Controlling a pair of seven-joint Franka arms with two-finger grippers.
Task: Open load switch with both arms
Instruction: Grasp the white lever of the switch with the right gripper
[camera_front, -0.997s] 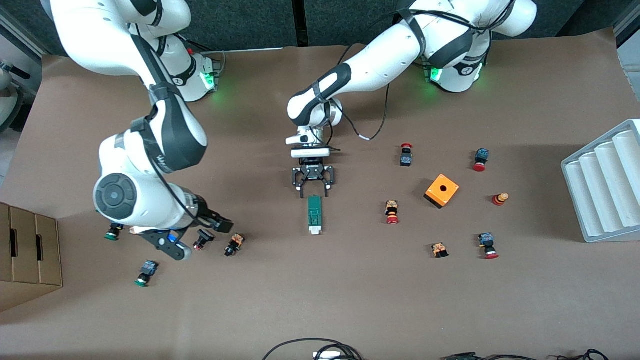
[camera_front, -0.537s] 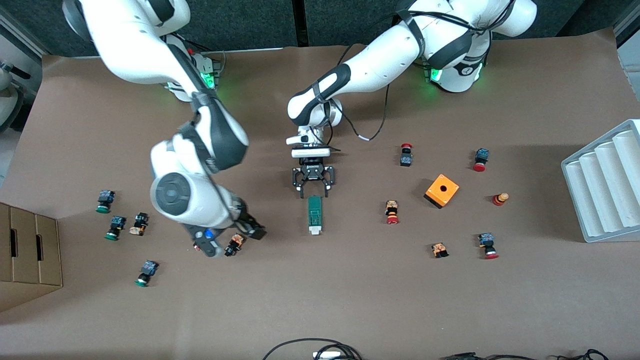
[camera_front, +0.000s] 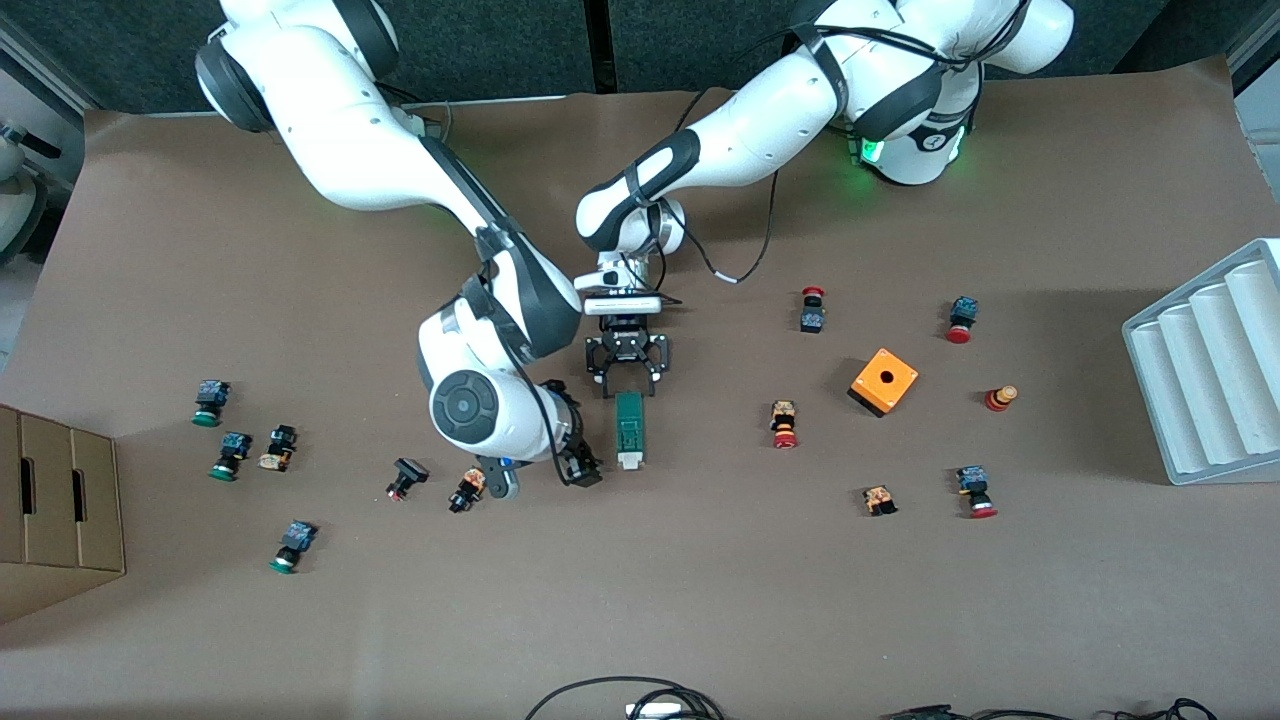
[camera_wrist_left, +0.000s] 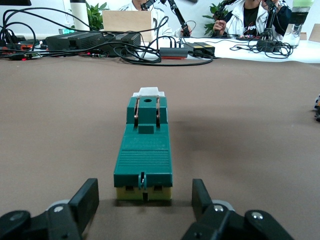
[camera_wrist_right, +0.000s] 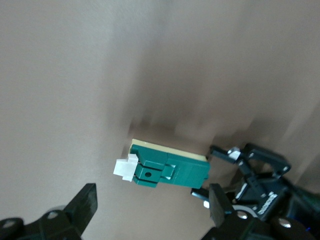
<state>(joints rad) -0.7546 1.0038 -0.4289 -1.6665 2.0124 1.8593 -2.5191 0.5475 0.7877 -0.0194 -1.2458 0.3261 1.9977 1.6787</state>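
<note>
The load switch (camera_front: 628, 430) is a narrow green block lying flat mid-table, its white tab end toward the front camera. My left gripper (camera_front: 628, 375) is low at the switch's end farther from the front camera. In the left wrist view its fingers (camera_wrist_left: 89, 197) stand apart either side of the load switch (camera_wrist_left: 144, 150), with gaps showing. My right gripper (camera_front: 545, 477) is open just beside the tab end, toward the right arm's end of the table. The right wrist view shows the load switch (camera_wrist_right: 165, 167) ahead of the right gripper (camera_wrist_right: 152, 210), nothing between its fingers.
Small push buttons (camera_front: 468, 488) lie close by the right gripper, others are scattered at both ends. An orange cube (camera_front: 884, 381) with a hole sits toward the left arm's end. A white ribbed rack (camera_front: 1215, 375) and a cardboard box (camera_front: 55, 500) stand at the table's ends.
The right arm has swept from its end of the table to beside the switch's tab end. The left gripper stayed put and its fingers narrowed a little.
</note>
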